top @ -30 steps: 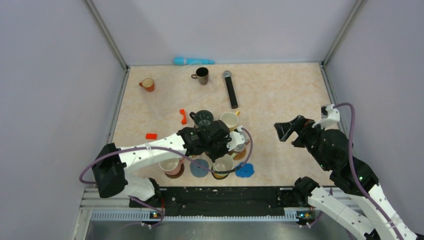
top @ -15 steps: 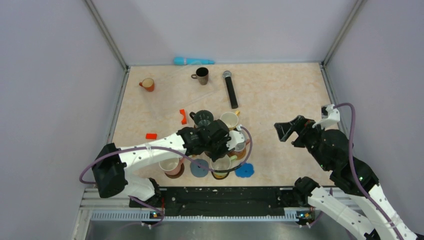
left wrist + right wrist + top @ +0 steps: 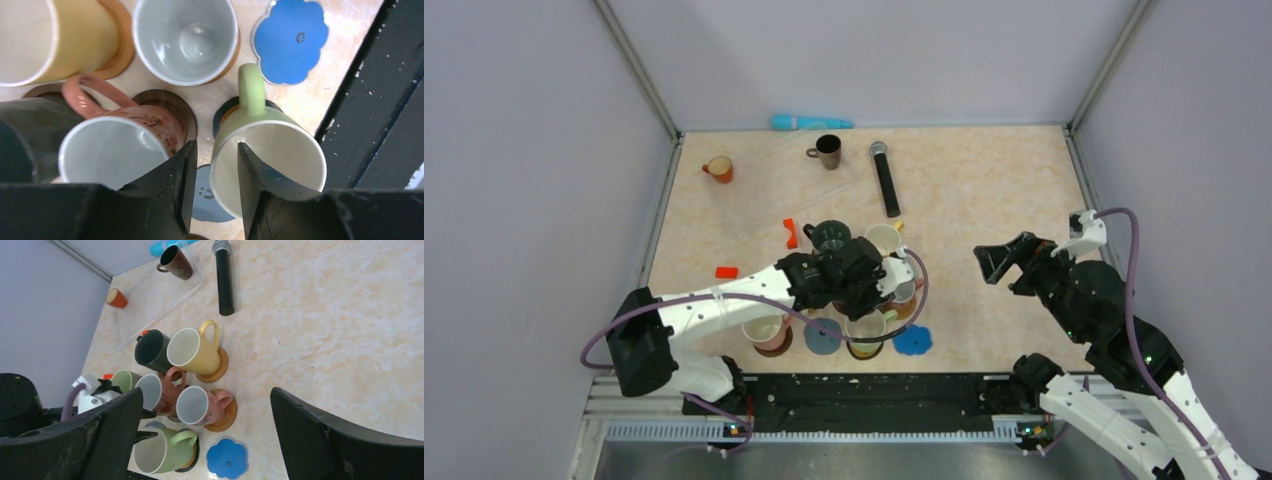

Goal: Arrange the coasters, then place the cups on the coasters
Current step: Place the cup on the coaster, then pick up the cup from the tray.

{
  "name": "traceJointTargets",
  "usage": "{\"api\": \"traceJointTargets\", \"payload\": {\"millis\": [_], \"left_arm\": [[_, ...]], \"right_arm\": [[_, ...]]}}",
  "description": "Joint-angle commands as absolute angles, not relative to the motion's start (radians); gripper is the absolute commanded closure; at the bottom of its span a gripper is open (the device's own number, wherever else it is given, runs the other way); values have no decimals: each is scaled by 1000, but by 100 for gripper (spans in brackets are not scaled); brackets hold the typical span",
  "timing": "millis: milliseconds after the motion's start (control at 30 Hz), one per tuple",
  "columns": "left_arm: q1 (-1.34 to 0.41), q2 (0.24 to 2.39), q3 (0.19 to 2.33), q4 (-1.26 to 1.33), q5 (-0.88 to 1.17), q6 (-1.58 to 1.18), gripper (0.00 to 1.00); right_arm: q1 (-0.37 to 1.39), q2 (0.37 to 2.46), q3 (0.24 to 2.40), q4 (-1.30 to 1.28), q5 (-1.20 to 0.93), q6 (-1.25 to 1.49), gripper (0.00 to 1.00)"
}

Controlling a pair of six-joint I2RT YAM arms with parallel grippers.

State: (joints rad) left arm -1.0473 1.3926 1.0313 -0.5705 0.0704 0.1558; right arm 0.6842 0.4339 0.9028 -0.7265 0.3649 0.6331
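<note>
My left gripper (image 3: 216, 150) hangs over the cup cluster, open, its jaws straddling the pale green cup's (image 3: 270, 150) wall with a gap on each side. That cup stands on the black-and-yellow coaster (image 3: 192, 457). Beside it lie a bare grey-blue coaster (image 3: 207, 200) and a bare blue scalloped coaster (image 3: 290, 42). Two pink cups (image 3: 112, 150) (image 3: 185, 40), a yellow cup (image 3: 192, 352) and a dark green cup (image 3: 150, 351) stand on wooden coasters close by. My right gripper (image 3: 994, 262) hovers to the right, open and empty.
A brown cup (image 3: 828, 150) and an orange cup (image 3: 719, 168) stand near the back wall. A black microphone (image 3: 885, 178) lies behind the cluster, with a blue object (image 3: 809, 122) at the back edge. Two red pieces (image 3: 790, 232) (image 3: 726, 271) lie left of the cups.
My left jaws have parted and let go of the pale green cup's wall. The right arm has not moved.
</note>
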Motion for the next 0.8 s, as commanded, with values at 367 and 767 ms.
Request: {"api": "traceJointTargets", "payload": {"millis": [367,767], "left_arm": [[-895,1219,1256,-415,-377,78,1],[-268,1430,1418,-455,-390,-363,9]], "right_arm": [[684,444,831,-703,311,646,3],[684,479,768,-641,223,632,2]]}}
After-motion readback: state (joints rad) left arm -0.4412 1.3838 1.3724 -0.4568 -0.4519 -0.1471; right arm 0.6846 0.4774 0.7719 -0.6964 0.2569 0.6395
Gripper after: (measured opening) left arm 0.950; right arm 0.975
